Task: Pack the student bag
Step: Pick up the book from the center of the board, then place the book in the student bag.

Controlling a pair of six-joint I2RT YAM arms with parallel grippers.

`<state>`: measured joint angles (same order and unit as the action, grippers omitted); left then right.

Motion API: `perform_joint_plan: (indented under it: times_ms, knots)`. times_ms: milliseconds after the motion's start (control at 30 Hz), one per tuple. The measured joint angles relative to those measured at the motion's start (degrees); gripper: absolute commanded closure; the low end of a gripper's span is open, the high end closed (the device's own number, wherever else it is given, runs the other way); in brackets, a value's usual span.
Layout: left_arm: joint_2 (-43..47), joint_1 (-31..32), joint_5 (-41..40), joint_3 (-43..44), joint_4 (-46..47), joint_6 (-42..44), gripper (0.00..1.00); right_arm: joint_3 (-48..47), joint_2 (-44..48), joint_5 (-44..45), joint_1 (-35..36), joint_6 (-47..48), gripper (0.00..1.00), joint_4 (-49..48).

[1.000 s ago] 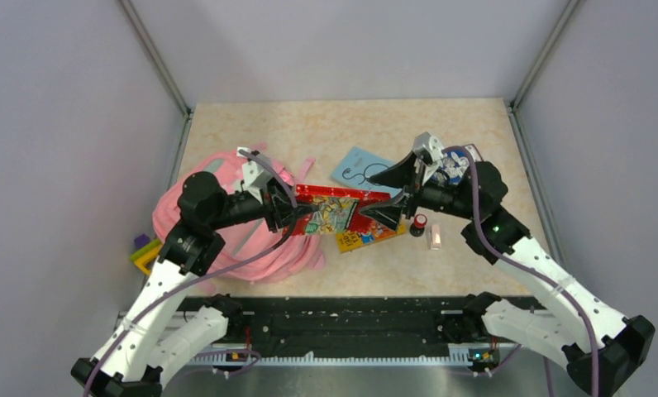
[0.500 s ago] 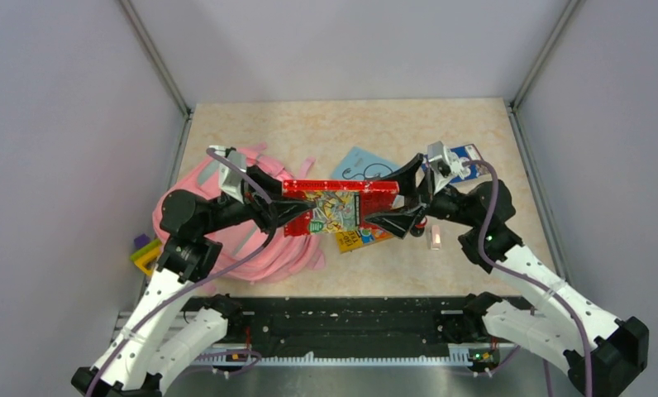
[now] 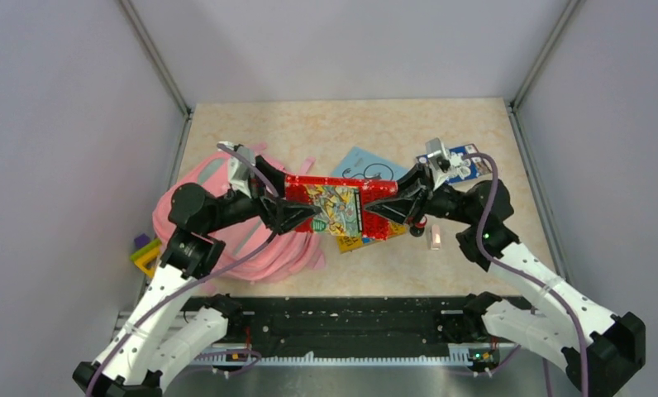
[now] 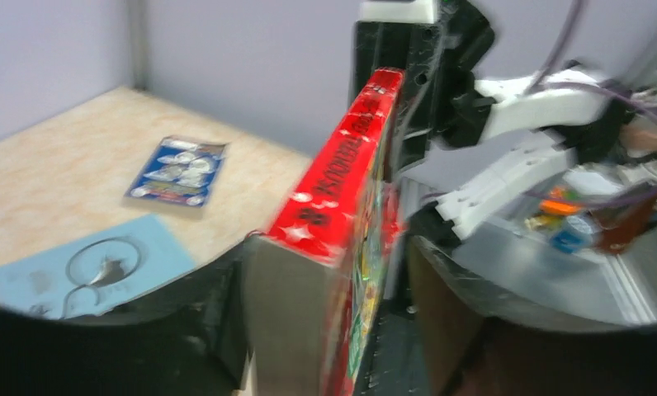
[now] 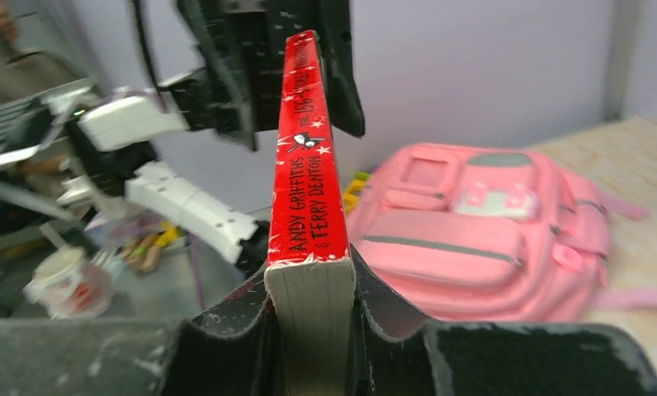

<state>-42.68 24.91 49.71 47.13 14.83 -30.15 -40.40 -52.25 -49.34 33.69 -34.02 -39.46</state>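
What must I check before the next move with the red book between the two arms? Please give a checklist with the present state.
1. Right pincer shut on the thick red book with a cartoon cover: ok, it presses both covers.
2. Left pincer grip on the book: not ok; the book sits inside it, but the pincer is opening.
3. Book lifted off the beige table: ok.
4. Main opening of the soft pink fabric backpack unzipped: cannot tell; only its front pockets show.
5. Way to the backpack free: not ok, the left arm stands between.
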Motion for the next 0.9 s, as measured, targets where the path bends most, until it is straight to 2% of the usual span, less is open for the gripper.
perform_joint_plan:
  times_ms: [67,267,400,467,567,667,700,900]
  knots:
    - [-0.5,0.0,-3.0,1.5,-6.4,5.4,0.06,-0.1,1.6,4.9,0.2,2.5,1.00,8.0]
    - [-6.0,0.2,-19.1,1.9,-25.9,18.6,0.02,-2.9,3.0,29.6,0.3,7.7,1.00,31.7]
    - [-11.8,3.2,-30.1,1.4,-35.9,22.6,0.03,-3.1,2.8,43.1,0.0,8.8,1.00,41.5]
    - [-14.8,6.5,-35.2,1.7,-39.6,23.4,0.03,-3.1,2.8,46.5,0.0,9.0,1.00,44.1]
    - [-21.1,13.5,-42.5,2.7,-45.8,23.9,0.14,-3.1,2.9,50.4,0.0,9.4,1.00,46.4]
    - [-25.1,16.7,-46.3,3.0,-49.8,23.1,0.33,-3.1,3.2,52.6,0.0,9.7,1.00,47.2]
    - [-25.9,17.1,-47.4,3.0,-50.8,22.7,0.36,-3.1,3.4,53.2,0.0,10.0,1.00,47.5]
    - [-26.8,18.4,-53.1,3.6,-54.8,20.4,0.41,-3.1,4.3,55.0,0.0,10.5,1.00,48.4]
